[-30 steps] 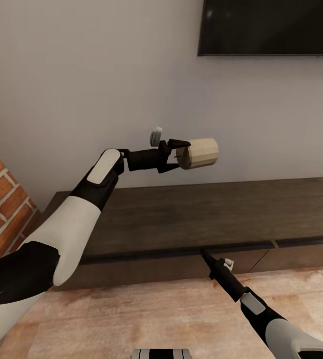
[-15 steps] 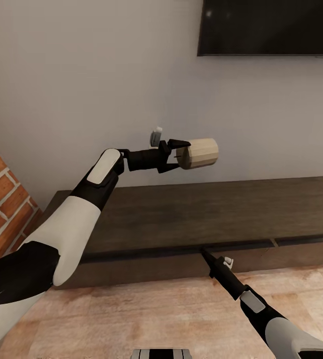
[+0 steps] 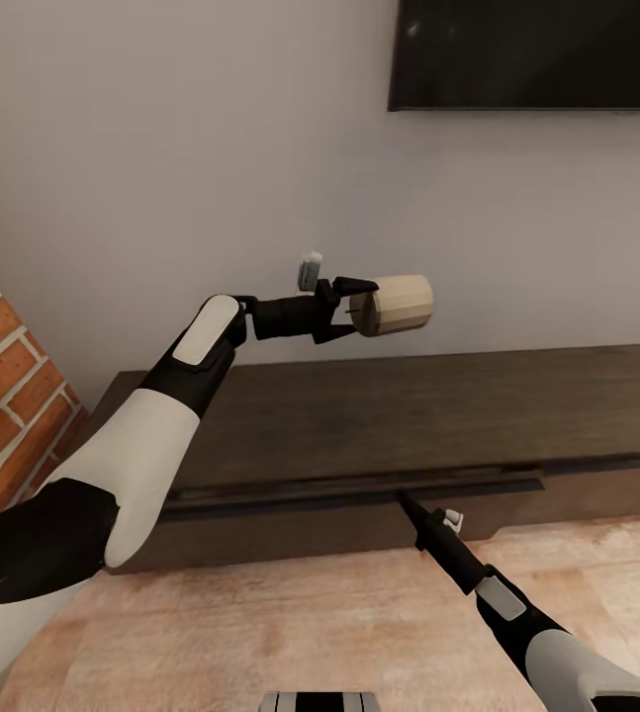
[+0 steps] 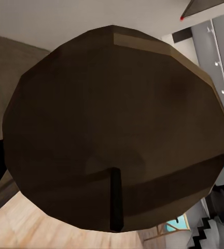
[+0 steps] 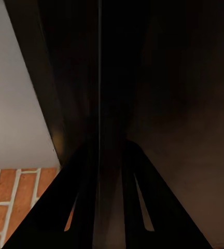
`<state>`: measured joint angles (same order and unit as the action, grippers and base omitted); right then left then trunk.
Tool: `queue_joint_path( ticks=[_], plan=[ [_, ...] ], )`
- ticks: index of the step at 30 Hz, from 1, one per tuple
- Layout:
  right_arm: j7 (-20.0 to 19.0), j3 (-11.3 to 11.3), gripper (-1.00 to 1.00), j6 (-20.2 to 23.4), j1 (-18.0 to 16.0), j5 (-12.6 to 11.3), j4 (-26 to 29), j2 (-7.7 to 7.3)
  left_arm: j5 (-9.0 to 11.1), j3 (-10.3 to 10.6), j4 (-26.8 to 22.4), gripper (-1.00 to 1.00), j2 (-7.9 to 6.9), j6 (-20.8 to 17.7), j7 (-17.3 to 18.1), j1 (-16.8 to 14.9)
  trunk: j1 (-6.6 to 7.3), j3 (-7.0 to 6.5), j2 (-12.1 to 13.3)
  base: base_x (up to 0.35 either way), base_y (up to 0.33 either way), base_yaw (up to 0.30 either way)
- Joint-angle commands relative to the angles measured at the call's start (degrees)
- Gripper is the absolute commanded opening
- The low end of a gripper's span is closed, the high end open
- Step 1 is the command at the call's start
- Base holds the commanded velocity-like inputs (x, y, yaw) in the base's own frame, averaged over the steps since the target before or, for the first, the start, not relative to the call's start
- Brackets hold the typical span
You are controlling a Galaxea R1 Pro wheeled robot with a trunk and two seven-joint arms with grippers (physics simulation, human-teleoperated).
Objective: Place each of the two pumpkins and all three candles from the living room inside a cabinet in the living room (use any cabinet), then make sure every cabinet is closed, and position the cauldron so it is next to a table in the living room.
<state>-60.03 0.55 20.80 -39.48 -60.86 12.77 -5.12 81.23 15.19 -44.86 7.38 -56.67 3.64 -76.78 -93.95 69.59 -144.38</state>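
A tan candle (image 3: 394, 304) lies sideways in the air above the cabinet, with my left gripper (image 3: 354, 305) shut on its end. The left wrist view looks straight at the candle's dark end face (image 4: 112, 124) and its short wick. The long dark-brown cabinet (image 3: 409, 415) runs along the wall. Its left front panel (image 3: 359, 491) stands a little way out from the body, leaving a dark gap under the top. My right gripper (image 3: 406, 502) has its fingers together, with their tips at that panel's upper edge. The right wrist view looks along the dark fingers (image 5: 86, 197) into the cabinet's dark wood (image 5: 184, 104).
A black TV (image 3: 532, 54) hangs on the grey wall above the cabinet. A red brick wall (image 3: 3, 396) stands at the cabinet's left end. Light wooden floor (image 3: 290, 623) lies between me and the cabinet.
The cabinet's left front panel has come forward and the gap under the top has widened. The view has shifted slightly. The left gripper still holds the candle in the same place.
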Motion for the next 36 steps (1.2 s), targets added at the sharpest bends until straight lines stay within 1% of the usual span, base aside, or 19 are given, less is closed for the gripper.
queue_joint_path(
  ticks=[1, 36],
  plan=[
    [-2.29, -0.03, -1.00, 1.26, -0.07, -0.82, 0.07, 0.02, -0.29, 0.04, 0.04, -1.00, 0.00, -0.11, 0.40, -0.04, 0.04, 0.03, -0.03, -0.138, 0.000, 0.000],
    [-2.29, -0.03, -1.00, 1.26, -0.07, -0.75, 0.07, 0.02, -0.29, 0.07, 0.04, -1.00, 0.00, -0.02, 0.40, -0.04, 0.04, 0.03, -0.03, -0.142, 0.000, 0.000]
  ],
)
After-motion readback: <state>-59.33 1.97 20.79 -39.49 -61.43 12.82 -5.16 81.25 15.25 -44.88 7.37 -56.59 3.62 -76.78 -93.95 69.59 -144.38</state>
